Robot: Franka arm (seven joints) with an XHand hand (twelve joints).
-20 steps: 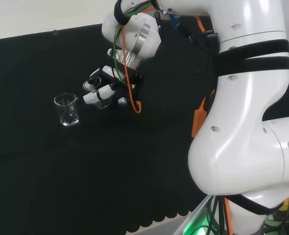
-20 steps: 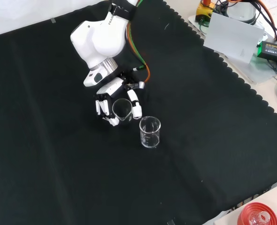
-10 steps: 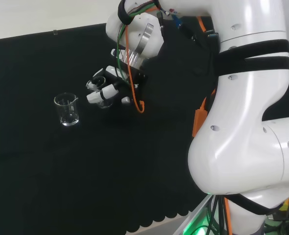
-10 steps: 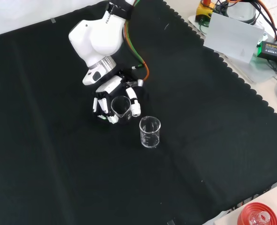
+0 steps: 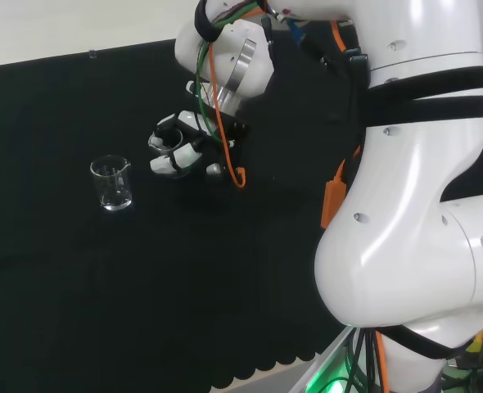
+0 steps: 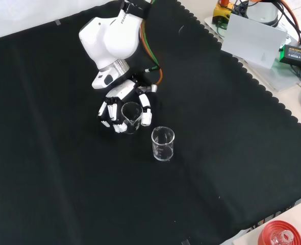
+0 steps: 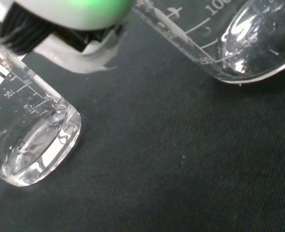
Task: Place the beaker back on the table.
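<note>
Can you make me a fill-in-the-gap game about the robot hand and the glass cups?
1. The hand has its fingers curled round a ____ beaker.
2. In the front view, the other beaker stands free on the ____ cloth.
3. In the head view, the free beaker is to the ____ of the hand.
4. Both beakers have ____ liquid in them.

Missing words: glass; black; left; no

light: even, bright overhead | cloth (image 6: 64,168): matte, hardly any shadow | glare: my white arm link (image 5: 413,205) | wrist view: near part of my hand (image 7: 60,12) blurred, green-tinted
</note>
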